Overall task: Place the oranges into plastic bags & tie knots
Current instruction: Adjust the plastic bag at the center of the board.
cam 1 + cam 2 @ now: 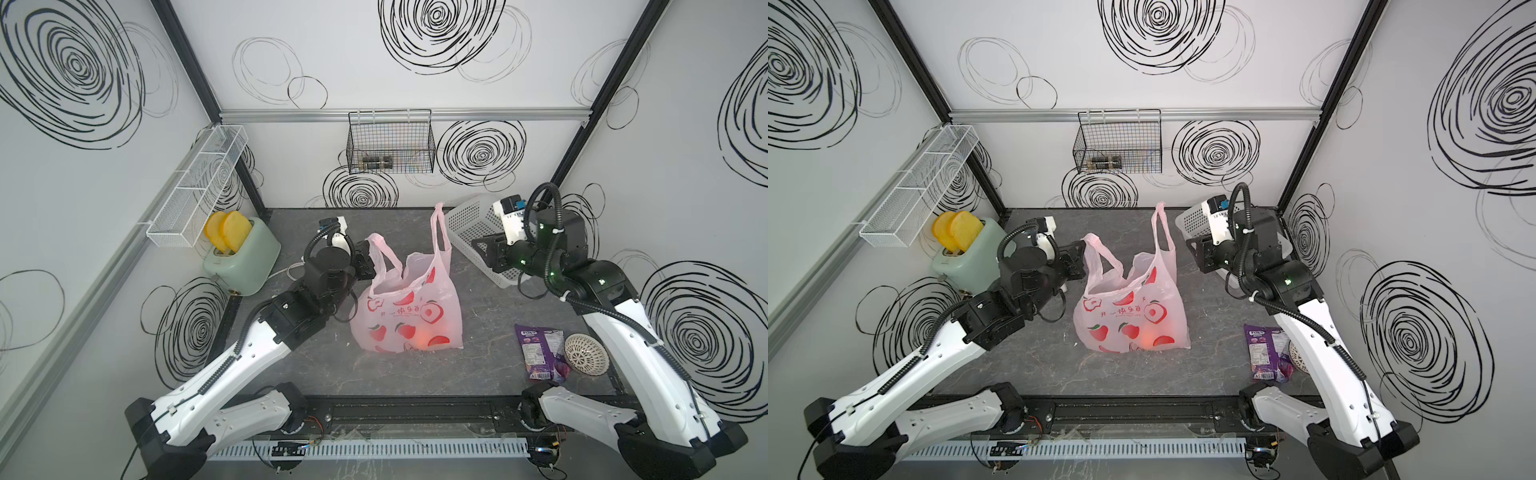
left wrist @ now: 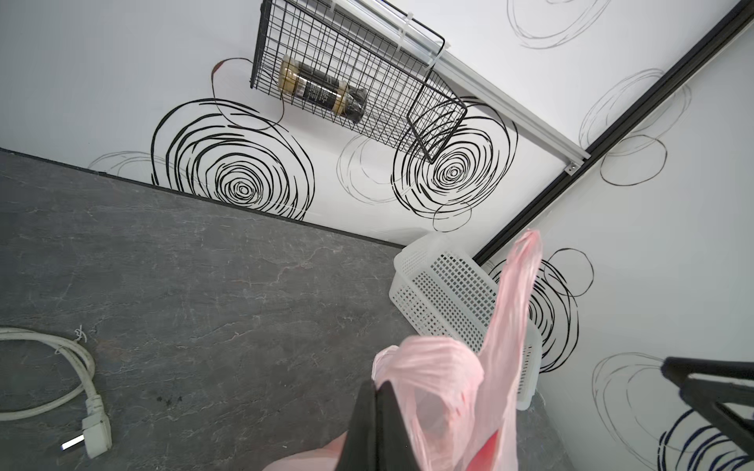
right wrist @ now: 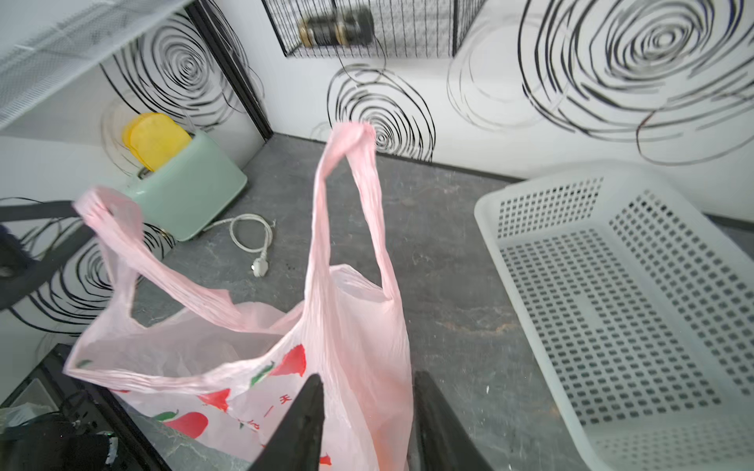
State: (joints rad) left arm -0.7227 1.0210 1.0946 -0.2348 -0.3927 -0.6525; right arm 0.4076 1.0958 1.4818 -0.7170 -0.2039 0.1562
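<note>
The pink plastic bag (image 1: 405,316) (image 1: 1129,316) stands in the middle of the table. An orange (image 1: 419,338) (image 1: 1148,337) glows through its lower front; other oranges are hidden inside. My left gripper (image 1: 371,259) (image 2: 377,385) is shut on the bag's left handle (image 2: 428,363), holding it up. The right handle (image 1: 440,224) (image 3: 351,138) stands upright by itself. My right gripper (image 1: 484,249) (image 3: 368,376) is open to the right of the bag, apart from it, with nothing held. No knots are in view; the two handles are apart.
A white perforated basket (image 1: 469,232) lies behind my right gripper. A green toaster (image 1: 241,262) with toast slices and its loose cord (image 2: 61,367) sit at the back left. A purple packet (image 1: 538,351) and a round strainer (image 1: 586,353) lie at the front right.
</note>
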